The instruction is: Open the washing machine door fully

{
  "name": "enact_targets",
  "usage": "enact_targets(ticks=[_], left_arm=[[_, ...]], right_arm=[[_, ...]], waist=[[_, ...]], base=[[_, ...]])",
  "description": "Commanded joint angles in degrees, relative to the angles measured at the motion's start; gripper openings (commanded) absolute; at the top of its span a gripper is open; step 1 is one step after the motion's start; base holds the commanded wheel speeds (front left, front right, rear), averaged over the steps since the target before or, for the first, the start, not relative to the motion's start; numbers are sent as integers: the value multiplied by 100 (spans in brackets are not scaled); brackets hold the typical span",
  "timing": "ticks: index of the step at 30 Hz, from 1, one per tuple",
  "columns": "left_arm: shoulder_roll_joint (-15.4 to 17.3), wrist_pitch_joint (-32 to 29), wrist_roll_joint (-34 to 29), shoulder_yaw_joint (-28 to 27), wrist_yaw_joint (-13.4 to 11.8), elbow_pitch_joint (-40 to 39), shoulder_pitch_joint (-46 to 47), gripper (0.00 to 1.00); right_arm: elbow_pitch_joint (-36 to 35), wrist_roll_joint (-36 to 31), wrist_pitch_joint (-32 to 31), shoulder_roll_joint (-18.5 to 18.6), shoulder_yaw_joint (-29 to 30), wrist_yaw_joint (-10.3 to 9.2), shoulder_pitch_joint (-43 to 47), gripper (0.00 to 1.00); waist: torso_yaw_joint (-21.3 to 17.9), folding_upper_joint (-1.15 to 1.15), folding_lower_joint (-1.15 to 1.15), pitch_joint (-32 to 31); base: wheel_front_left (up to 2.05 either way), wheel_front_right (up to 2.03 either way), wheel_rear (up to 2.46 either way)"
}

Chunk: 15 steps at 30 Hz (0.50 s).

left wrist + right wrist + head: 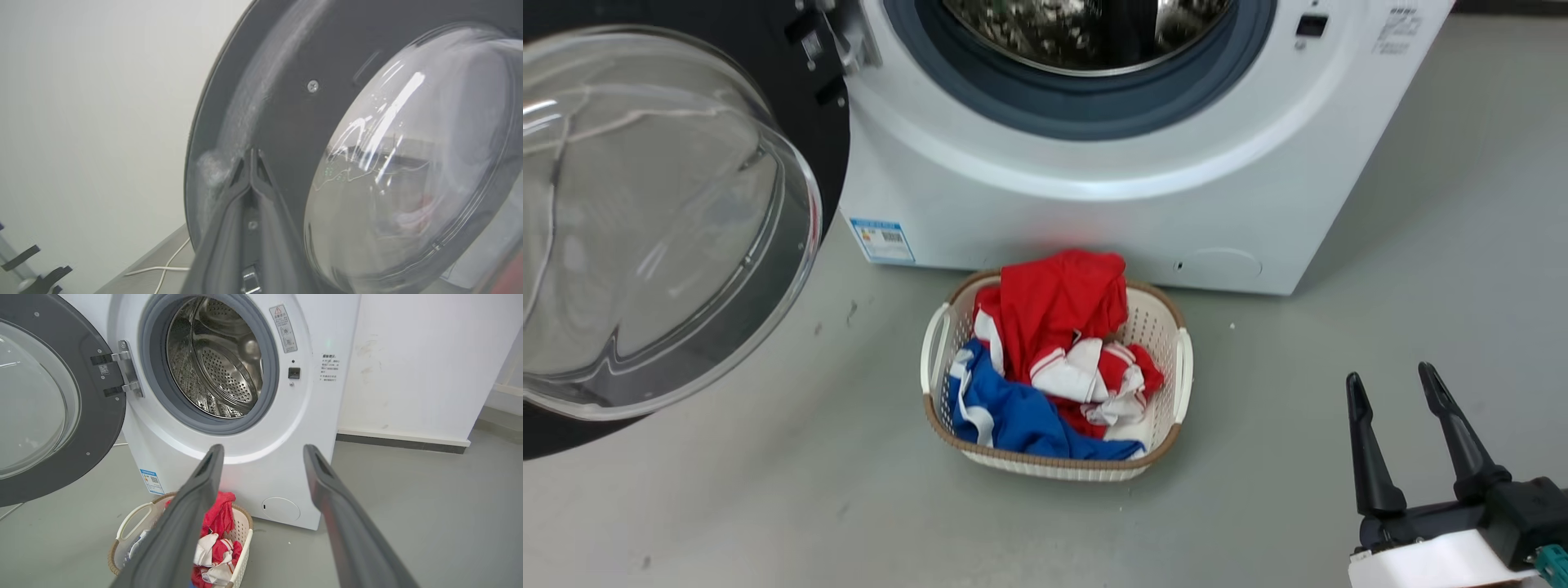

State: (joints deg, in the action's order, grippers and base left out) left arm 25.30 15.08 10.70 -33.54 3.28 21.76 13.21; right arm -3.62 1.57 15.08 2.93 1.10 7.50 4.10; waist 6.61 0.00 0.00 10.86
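At the far left of the head view, the washing machine door stands swung wide on its hinge, black inner face and clear bulging glass bowl turned toward the camera. The left wrist view shows the left gripper clenched, both dark fingers pressed together with nothing between them, tips at the door's dark ring just beside the glass; whether they touch it cannot be told. Right of the door sits the washing machine, white, its grey rubber gasket framing the uncovered steel drum. A blue sticker is low on its front at the left, a round flap low at the right. On the grey floor just before the machine stands a pale basket holding red, white and blue clothes. At the lower right the right gripper hovers released, fingers spread apart, holding nothing.
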Motion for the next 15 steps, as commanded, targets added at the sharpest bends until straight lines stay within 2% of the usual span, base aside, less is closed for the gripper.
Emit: enact_targets(ticks=[1,9,10,11,12,15], left_arm=[[-93,13,-96,-14,58,-279,-99,0],[-523,13,-363,352,272,-1484,-174,0],[-560,13,-397,449,290,-1585,-182,16],[-589,13,-429,532,313,-1674,-197,66],[-632,13,-455,634,317,-1778,-195,100],[-796,12,-491,930,355,-1957,-202,100]], right_arm=[[-37,58,12,-9,11,-1,64,100],[-83,121,12,-9,21,-1,268,100],[-81,127,12,-10,14,-1,289,100],[-84,137,12,-9,13,-1,305,100],[-87,147,12,-9,6,-1,311,100],[-95,148,12,-9,1,-1,336,100]], waist=[[-27,0,0,-235],[-67,0,0,-639],[-78,0,0,-672],[-92,0,0,-700],[-108,0,0,-725],[-160,0,0,-783]], base=[[0,0,0],[0,0,0],[0,0,0],[0,0,0],[0,0,0],[0,0,0]])
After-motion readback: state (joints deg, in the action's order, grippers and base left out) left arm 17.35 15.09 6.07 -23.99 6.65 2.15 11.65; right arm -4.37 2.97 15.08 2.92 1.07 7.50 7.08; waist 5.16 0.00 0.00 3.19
